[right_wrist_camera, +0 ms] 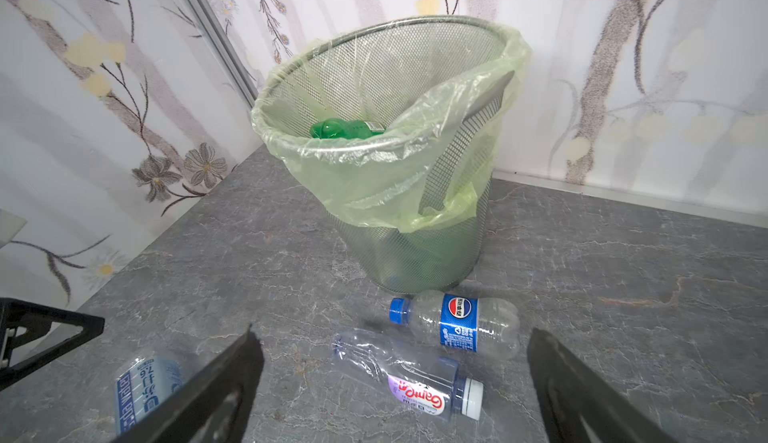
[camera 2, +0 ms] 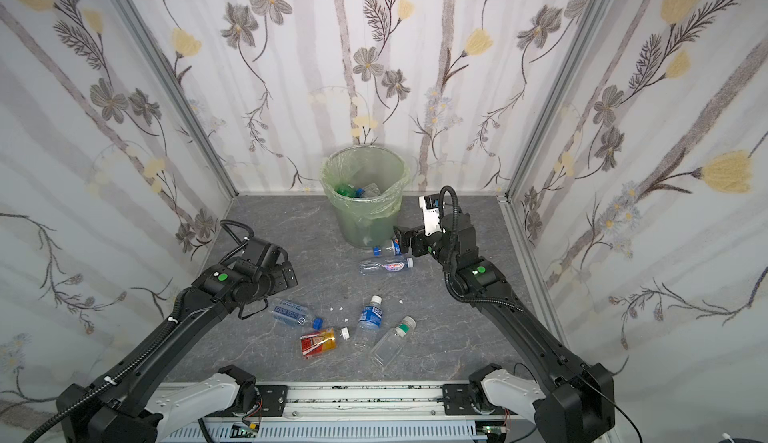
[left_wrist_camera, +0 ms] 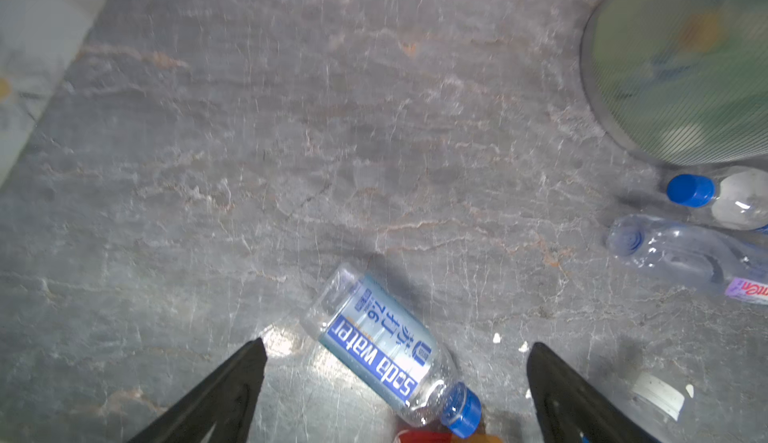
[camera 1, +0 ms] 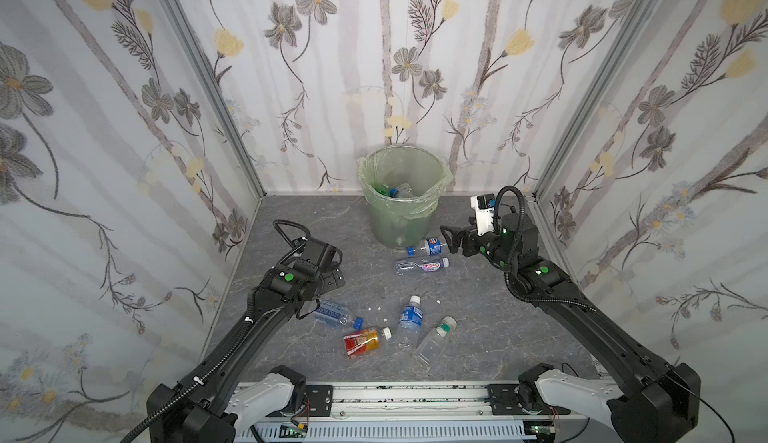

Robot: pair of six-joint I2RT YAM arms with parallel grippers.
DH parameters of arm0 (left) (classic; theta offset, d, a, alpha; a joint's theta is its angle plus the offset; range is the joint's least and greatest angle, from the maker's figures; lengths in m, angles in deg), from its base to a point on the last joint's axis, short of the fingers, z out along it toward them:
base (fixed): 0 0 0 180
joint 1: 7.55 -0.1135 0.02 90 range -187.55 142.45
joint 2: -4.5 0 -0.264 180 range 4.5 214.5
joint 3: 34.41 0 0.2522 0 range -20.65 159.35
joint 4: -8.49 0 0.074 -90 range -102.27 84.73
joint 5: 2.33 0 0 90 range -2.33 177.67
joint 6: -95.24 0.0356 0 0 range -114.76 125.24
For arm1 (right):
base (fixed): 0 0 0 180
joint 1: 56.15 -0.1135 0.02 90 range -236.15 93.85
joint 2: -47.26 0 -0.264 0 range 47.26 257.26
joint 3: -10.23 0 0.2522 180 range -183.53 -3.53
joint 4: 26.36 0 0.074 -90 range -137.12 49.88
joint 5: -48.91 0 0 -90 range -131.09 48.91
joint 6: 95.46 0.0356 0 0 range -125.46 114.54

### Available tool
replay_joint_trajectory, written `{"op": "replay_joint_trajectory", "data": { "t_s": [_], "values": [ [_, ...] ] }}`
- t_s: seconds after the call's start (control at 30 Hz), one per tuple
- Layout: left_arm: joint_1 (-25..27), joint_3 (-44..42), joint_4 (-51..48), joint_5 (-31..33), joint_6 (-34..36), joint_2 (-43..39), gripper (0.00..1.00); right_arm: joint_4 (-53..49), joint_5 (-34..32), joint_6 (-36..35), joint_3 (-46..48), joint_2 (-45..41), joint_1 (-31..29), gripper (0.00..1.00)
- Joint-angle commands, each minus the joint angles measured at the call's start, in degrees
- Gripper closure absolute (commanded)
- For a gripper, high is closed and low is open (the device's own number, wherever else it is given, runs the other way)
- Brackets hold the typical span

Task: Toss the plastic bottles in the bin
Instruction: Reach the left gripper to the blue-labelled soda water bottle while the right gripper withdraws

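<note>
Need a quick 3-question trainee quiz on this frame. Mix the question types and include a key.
1. Count: how many bottles lie on the table, outside the bin?
2. True or false: the right tool is shut on the Pepsi bottle.
3. Which bottle is nearest the left tool?
A. the soda water bottle
B. the purple-label bottle
C. the green bottle inside the bin

Key
1. Six.
2. False: it is open and holds nothing; the Pepsi bottle lies on the table by the bin.
3. A.
</note>
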Motion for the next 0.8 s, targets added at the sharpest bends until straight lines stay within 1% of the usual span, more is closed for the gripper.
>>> {"op": "replay_joint_trajectory", "data": {
  "t_s": [0.0, 0.07, 0.3, 0.4, 0.53, 0.6, 0.77],
  "values": [
    [-0.1, -3.9, -1.5, -6.7, -8.3, -0.2, 0.01, 8.7, -2.4, -1.2, 2.7, -2.0, 0.4, 0.00],
    [0.1, -7.2, 1.4, -8.6, -11.6, -0.1, 0.01, 9.6, -2.6, -1.5, 3.6, -2.4, 0.8, 0.00],
    [0.5, -14.8, 10.3, -11.1, -19.3, -0.9, 0.01, 10.7, -1.4, -1.3, 3.7, -0.9, 1.0, 0.00],
    [0.5, -17.8, 15.2, -11.9, -22.2, 1.2, 0.00, 11.0, -0.8, -0.7, 3.6, -0.2, 1.0, 0.00],
    [0.5, -18.0, 18.5, -8.2, -22.6, 4.2, 0.00, 10.8, -0.1, 0.1, 4.0, -0.4, 1.0, 0.00],
    [0.5, -17.7, 20.0, -6.7, -22.3, 5.6, 0.02, 10.6, 0.0, 0.2, 4.4, -0.4, 1.0, 0.00],
    [0.4, -16.2, 23.7, -6.5, -20.0, 11.1, 0.09, 9.2, 0.0, 0.6, 4.9, -0.5, 1.0, 0.00]
  ]
}}
